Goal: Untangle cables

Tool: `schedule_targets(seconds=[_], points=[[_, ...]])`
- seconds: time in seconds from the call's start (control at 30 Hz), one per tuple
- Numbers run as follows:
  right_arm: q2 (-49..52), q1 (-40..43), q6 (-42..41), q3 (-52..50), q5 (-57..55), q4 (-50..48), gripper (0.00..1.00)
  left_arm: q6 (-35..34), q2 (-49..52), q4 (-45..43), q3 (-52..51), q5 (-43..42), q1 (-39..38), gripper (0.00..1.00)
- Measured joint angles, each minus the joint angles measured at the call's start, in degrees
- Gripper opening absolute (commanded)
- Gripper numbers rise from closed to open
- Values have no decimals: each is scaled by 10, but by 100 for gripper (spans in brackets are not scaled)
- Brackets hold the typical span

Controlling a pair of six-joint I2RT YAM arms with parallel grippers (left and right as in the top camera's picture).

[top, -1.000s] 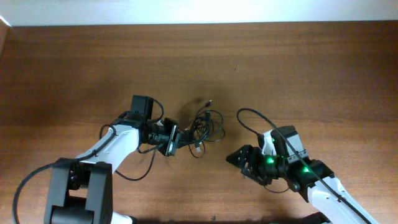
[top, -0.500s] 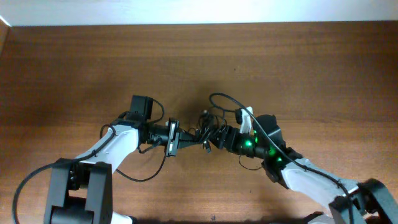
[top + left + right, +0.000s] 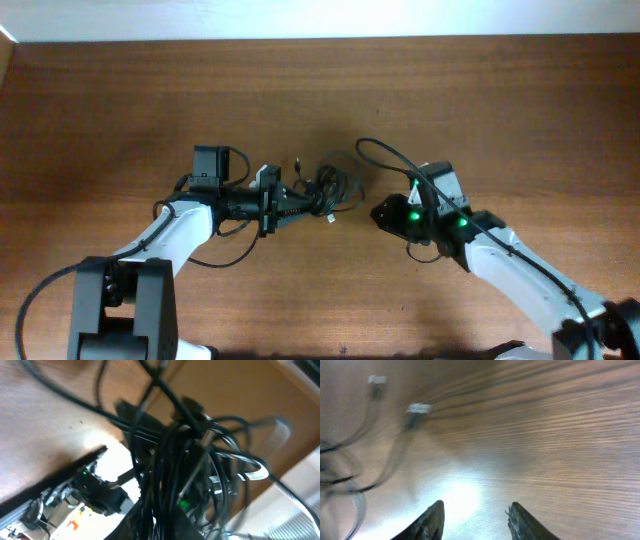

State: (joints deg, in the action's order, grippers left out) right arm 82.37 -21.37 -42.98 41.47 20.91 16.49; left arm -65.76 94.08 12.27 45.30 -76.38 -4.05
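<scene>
Right tool (image 3: 380, 212) back from cables (image 3: 325, 188), jaws apart, empty

- A brown wooden table (image 3: 500, 90) is filling the overhead view, its grain running side to side.
- A pale strip (image 3: 300, 18) is running along its far edge.
- A patch of light (image 3: 460, 497) is shining on the wood.

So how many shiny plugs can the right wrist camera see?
2: the upper plug near the top left corner, the lower plug just below and right of it. Others may be hidden.
</scene>
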Motion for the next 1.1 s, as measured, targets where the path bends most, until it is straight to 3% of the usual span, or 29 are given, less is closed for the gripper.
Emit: schedule_targets(seconds=[0.1, 0.2, 0.3, 0.33, 0.37, 0.4, 0.47, 0.53, 0.63, 0.77, 0.8, 0.83, 0.87, 0.93, 1.1], points=[[-32, 0, 21, 34, 70, 55, 47, 2, 0, -1, 0, 38, 0, 1], [-54, 0, 28, 35, 142, 54, 47, 2, 0, -1, 0, 58, 0, 0], [-63, 0, 30, 35, 159, 56, 57, 2, 0, -1, 0, 75, 0, 0], [-63, 0, 31, 35, 156, 62, 60, 3, 0, -1, 0, 96, 0, 11], [-63, 0, 30, 35, 150, 67, 61, 5, 0, -1, 0, 117, 0, 33], [-63, 0, 31, 36, 137, 84, 62, 15, 0, 0, 0, 148, 0, 49], [-63, 0, 32, 37, 114, 114, 63, 43, -1, 38, 3, 229, 0, 54], [-63, 0, 32, 38, 79, 149, 64, 70, -1, 144, 1, 332, 0, 52], [-64, 0, 31, 38, 43, 171, 68, 106, -16, 203, 1, 404, 0, 51], [-64, 0, 32, 38, 5, 180, 68, 127, -125, 292, 1, 499, 0, 49], [-64, 0, 32, 38, -6, 180, 68, 126, -170, 326, 1, 523, 0, 57], [-64, 0, 31, 38, -15, 181, 68, 120, -196, 343, 1, 536, 0, 72], [-64, 0, 31, 38, -19, 180, 68, 100, -222, 373, 1, 551, 0, 72], [-64, 0, 31, 38, -27, 181, 68, 35, -245, 424, 0, 570, -3, 59], [-65, 0, 31, 38, -31, 195, 68, -109, -234, 376, -38, 585, -67, 54]])
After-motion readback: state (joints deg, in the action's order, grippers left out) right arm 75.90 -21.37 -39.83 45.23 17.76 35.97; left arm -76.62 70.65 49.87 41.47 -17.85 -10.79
